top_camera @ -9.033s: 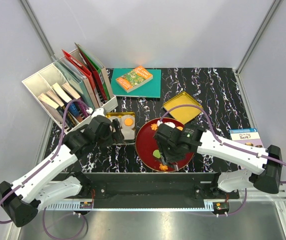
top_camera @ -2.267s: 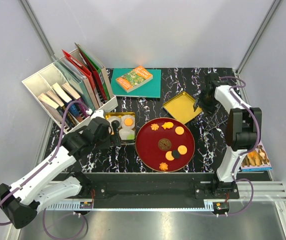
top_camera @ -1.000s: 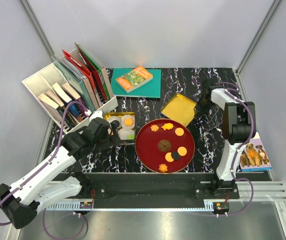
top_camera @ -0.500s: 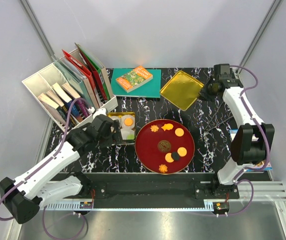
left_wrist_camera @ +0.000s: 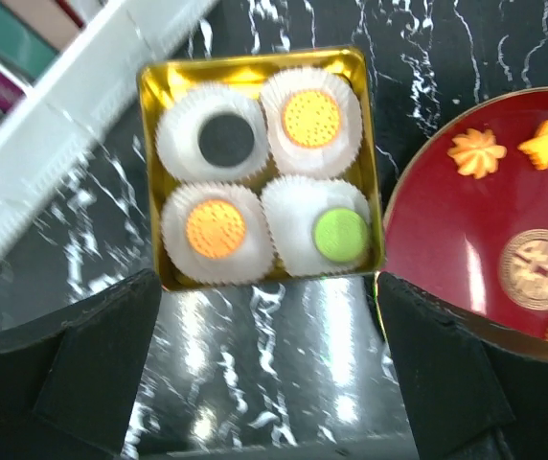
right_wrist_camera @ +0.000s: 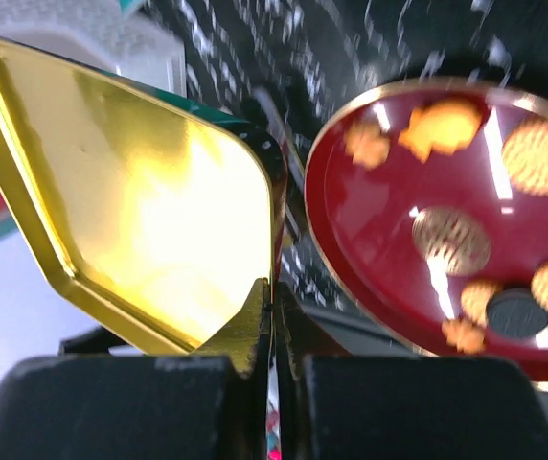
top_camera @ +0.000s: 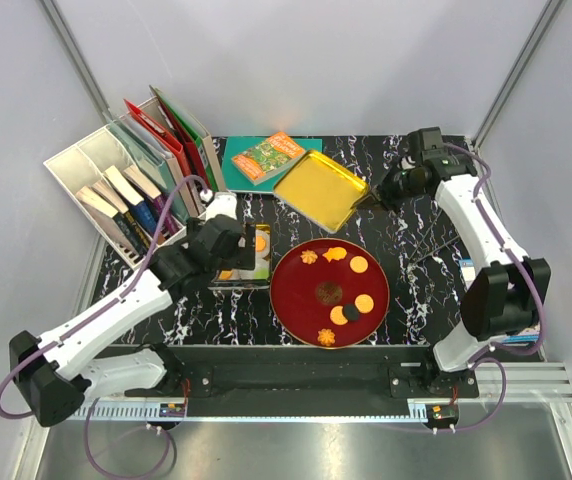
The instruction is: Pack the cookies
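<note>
**Operator:** Where do the cookies (left_wrist_camera: 312,117) stand?

**Inspector:** Four sit in your gold tin (left_wrist_camera: 260,65), one to each white paper cup (left_wrist_camera: 183,144). Dark brown and orange are in the far pair, orange and green in the near pair. The remainder lie loose on the red plate (top_camera: 296,295), just right of the tin. They are two flower shapes, one fish shape, three orange rounds, a patterned brown disc at the centre and a small dark disc touching one of the orange rounds.

**Operator:** And my left arm?

**Inspector:** Your left claw (left_wrist_camera: 266,285) hangs above the tin's near edge, fingers (left_wrist_camera: 92,383) spread wide apart and gripping nothing.

**Operator:** The right?

**Inspector:** Your right claw (right_wrist_camera: 272,307) is clamped on one edge of the gold lid (right_wrist_camera: 149,201), fingers pressed together with the rim between them. The lid is tilted, its bright inner face towards the wrist camera. In the top view it overlaps part of the teal book (top_camera: 244,172) (whether it touches the book, I cannot tell). The lid is apart from the tin, with the black marbled bench (top_camera: 416,290) showing between them.
</note>
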Action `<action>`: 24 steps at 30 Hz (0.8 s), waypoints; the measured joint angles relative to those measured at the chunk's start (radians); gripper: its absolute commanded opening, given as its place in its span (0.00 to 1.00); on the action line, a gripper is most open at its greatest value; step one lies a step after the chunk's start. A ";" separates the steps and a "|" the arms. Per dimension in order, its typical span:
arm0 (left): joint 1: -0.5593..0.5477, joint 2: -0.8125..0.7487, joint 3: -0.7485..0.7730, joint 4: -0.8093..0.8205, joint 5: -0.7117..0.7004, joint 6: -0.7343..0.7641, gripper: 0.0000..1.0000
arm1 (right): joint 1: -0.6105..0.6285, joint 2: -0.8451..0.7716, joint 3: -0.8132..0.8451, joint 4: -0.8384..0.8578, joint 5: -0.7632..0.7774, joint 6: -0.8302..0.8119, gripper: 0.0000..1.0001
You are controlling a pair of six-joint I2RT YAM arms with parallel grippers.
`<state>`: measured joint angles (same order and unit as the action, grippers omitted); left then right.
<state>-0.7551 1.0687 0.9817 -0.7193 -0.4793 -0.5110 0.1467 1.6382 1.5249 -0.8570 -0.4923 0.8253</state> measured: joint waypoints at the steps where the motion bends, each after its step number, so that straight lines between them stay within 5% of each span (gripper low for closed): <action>1: -0.021 0.004 0.000 0.013 -0.031 0.024 0.99 | 0.020 -0.018 0.000 -0.028 -0.003 0.004 0.00; 12: -0.298 -0.190 -0.198 0.318 -0.262 0.299 0.99 | 0.102 -0.124 -0.029 -0.349 0.168 0.033 0.00; 19: -0.587 -0.238 -0.380 0.755 -0.436 0.785 0.99 | 0.101 -0.128 -0.140 -0.425 0.222 -0.014 0.00; 24: -0.715 -0.087 -0.500 1.103 -0.525 1.170 0.99 | 0.101 -0.128 -0.132 -0.435 0.216 -0.065 0.00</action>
<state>-1.4704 0.9817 0.4820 0.3840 -1.0042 0.6590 0.2481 1.5101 1.3933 -1.2922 -0.2760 0.7601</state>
